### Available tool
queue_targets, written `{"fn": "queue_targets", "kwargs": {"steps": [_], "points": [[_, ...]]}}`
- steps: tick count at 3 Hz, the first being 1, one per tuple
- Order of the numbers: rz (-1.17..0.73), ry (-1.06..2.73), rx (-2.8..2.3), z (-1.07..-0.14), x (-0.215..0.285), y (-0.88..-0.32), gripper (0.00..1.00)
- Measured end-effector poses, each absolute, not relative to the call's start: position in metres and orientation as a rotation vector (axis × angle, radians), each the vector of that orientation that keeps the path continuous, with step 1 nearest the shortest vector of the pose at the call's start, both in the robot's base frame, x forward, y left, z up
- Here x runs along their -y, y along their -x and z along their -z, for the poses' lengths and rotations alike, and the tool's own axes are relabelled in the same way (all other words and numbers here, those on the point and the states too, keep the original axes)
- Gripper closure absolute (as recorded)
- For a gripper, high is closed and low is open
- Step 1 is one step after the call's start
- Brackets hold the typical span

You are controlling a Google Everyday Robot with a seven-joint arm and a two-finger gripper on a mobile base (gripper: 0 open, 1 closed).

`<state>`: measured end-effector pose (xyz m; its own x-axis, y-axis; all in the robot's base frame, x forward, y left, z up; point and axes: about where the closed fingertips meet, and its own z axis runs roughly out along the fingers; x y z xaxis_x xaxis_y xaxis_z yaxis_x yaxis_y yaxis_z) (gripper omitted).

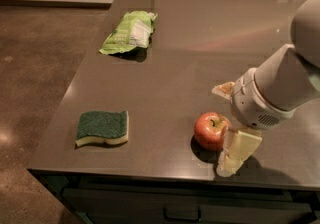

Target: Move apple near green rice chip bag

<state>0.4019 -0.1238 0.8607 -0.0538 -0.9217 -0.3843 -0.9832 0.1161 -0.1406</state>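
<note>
The red-orange apple [210, 130] stands on the dark table [200, 53] near its front edge. The light green rice chip bag [128, 32] lies flat at the far left of the table, well apart from the apple. My gripper [229, 122] is low over the table just right of the apple and is open. One pale finger [236, 151] reaches down at the apple's front right. The other fingertip [223, 89] shows behind the apple. The apple's right side lies between them, and I cannot tell if they touch it.
A dark green sponge with a yellow underside [102, 128] lies at the front left of the table. The table's front edge [150, 175] runs just below the apple and the finger, with a drawer handle [182, 214] underneath. My arm's white wrist [265, 98] comes in from the right.
</note>
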Motion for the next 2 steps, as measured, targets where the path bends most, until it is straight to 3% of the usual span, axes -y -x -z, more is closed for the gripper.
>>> {"fn": "queue_targets", "kwargs": {"steps": [2], "points": [[-0.191, 1.861, -2.022, -0.8551, 0.1317, -0.4073, 0.39]]}}
